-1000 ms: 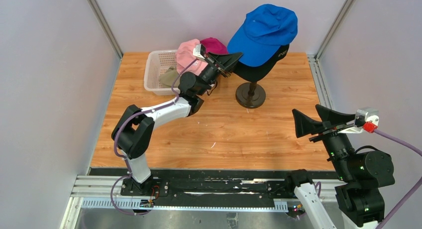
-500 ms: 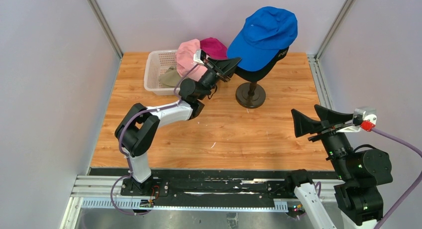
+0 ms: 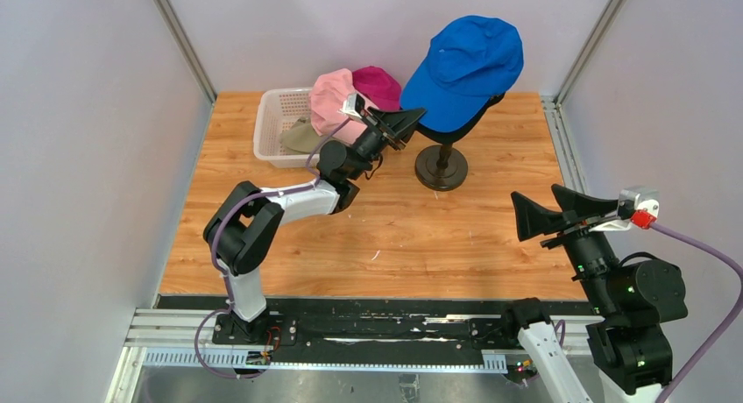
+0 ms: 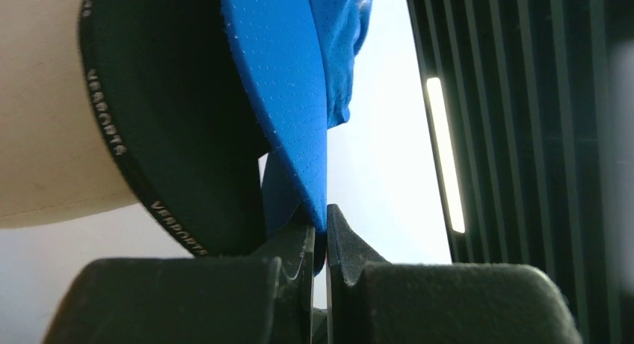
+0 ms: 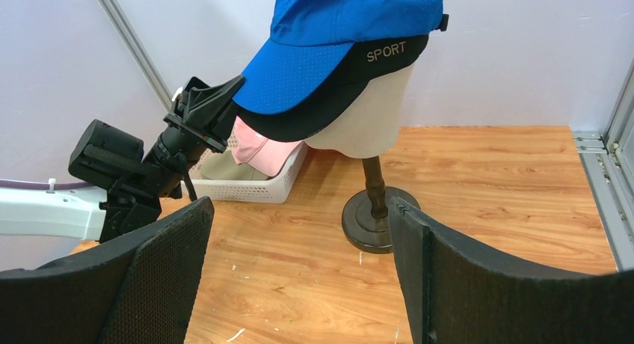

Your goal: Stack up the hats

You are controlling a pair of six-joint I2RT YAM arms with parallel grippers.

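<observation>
Brim of perforated blue cap (image 3: 469,66) pinched in left claw (image 3: 410,119), right claw (image 3: 552,210) apart.

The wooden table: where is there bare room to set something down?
Widest bare wood: the table's middle, between the left arm and the open right gripper. Another patch: right of the stand's base. Crowded: the far left, with the white basket, caps and the left gripper pinching the blue cap.
</observation>
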